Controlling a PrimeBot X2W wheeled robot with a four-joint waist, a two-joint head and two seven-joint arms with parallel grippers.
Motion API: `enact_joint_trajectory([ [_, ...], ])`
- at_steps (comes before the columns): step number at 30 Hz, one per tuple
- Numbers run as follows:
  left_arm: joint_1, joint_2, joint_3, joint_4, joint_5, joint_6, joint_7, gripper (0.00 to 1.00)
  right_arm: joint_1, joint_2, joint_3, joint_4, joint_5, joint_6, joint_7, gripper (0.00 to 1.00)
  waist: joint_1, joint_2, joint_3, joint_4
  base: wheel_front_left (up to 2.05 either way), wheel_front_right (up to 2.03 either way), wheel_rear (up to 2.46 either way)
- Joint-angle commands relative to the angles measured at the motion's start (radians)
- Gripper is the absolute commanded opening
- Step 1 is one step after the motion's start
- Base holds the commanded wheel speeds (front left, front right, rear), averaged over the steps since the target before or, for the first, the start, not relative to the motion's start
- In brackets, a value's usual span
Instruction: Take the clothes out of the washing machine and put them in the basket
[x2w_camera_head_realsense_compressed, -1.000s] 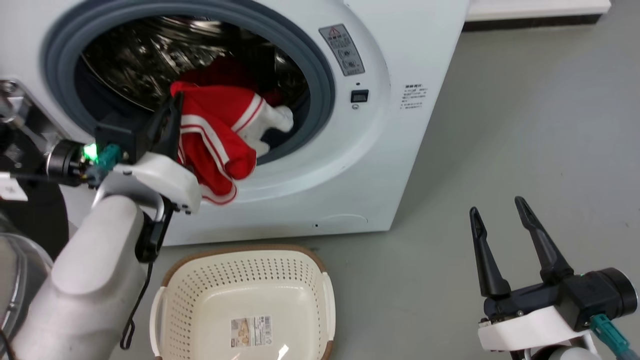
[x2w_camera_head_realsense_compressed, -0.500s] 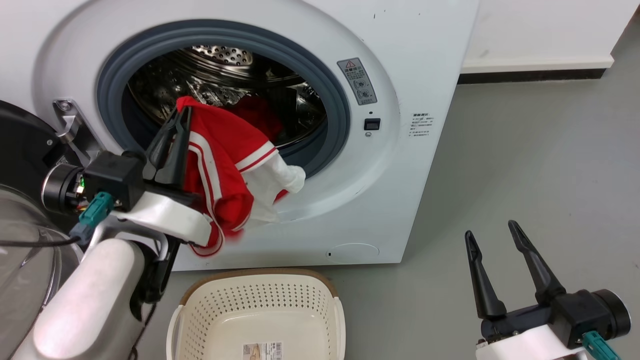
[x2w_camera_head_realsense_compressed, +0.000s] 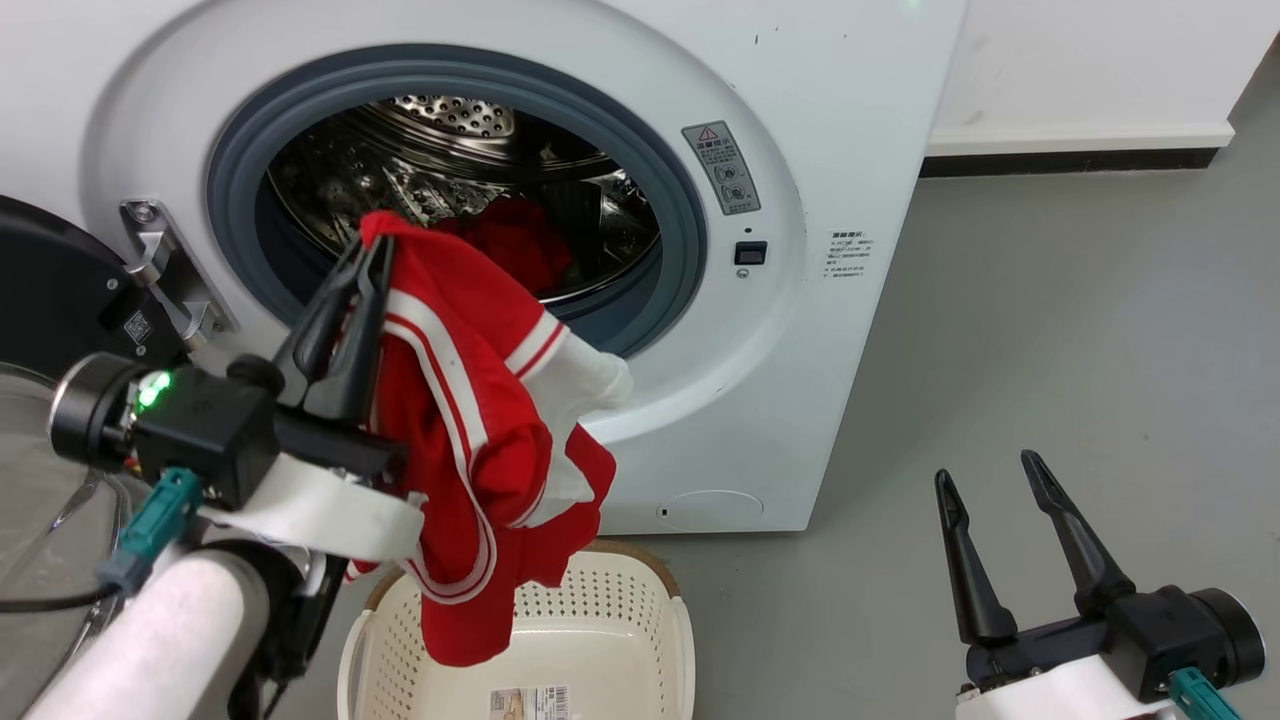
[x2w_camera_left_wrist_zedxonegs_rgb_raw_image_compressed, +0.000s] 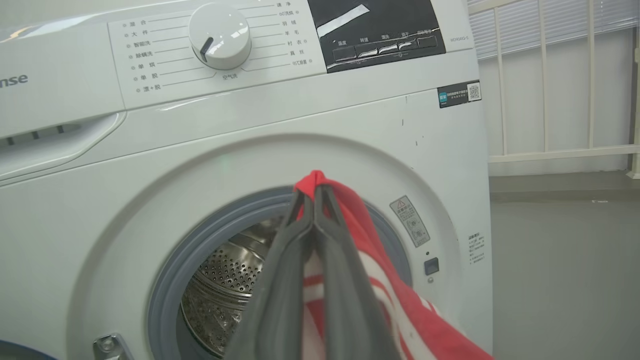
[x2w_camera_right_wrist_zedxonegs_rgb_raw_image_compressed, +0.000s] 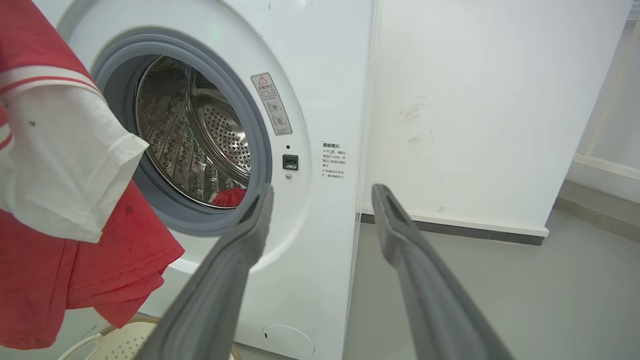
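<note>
My left gripper is shut on a fold of a red garment with white stripe trim, which hangs free in front of the washing machine, its lower hem over the basket. In the left wrist view the left gripper pinches the red garment at its top. More red clothes lie inside the steel drum. My right gripper is open and empty at the lower right, over the floor. In the right wrist view the right gripper faces the machine's right edge, with the hanging garment at the left.
The open porthole door stands at the far left beside my left arm. Grey floor stretches to the right of the machine up to a white wall with a dark skirting.
My left gripper has drawn the red garment out of the drum and towards me, so it hangs over the basket. The head camera has shifted. The right gripper has stayed open.
</note>
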Motion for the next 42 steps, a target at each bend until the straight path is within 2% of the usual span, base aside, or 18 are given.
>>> enact_joint_trajectory([
  [1,0.021,0.004,0.0,-0.009,0.002,0.006,0.0,0.0,0.009,0.001,-0.002,0.002,0.005,-0.001,-0.003,1.0,0.0001,-0.0001,0.002,0.0,0.0,0.0,0.0],
  [5,0.062,0.0,-0.013,-0.037,-0.017,0.008,0.001,0.0,0.001,0.001,-0.007,-0.001,0.005,-0.001,-0.003,1.0,0.0001,-0.0001,0.017,0.002,0.0,0.0,0.0],
  [11,0.12,-0.011,-0.045,-0.007,-0.025,0.005,-0.01,0.0,-0.023,0.001,-0.01,-0.006,-0.001,-0.001,-0.003,1.0,0.0001,-0.0001,0.056,0.002,0.0,0.0,0.0],
  [20,0.146,-0.07,-0.137,0.159,-0.017,-0.034,-0.033,0.0,-0.092,0.001,-0.026,-0.026,-0.015,-0.001,-0.003,1.0,0.0001,-0.0001,0.197,-0.01,0.0,0.0,0.0],
  [31,0.016,-0.169,-0.177,0.548,-0.035,-0.136,-0.1,0.0,-0.205,0.001,-0.049,-0.056,-0.013,-0.001,-0.003,1.0,0.0001,-0.0001,0.432,-0.058,0.0,0.0,0.0],
  [42,-0.245,-0.285,-0.236,1.013,0.011,-0.253,-0.12,0.0,-0.298,0.001,-0.098,-0.095,0.009,-0.001,-0.003,1.0,0.0001,-0.0001,0.658,-0.084,0.0,0.0,0.0],
])
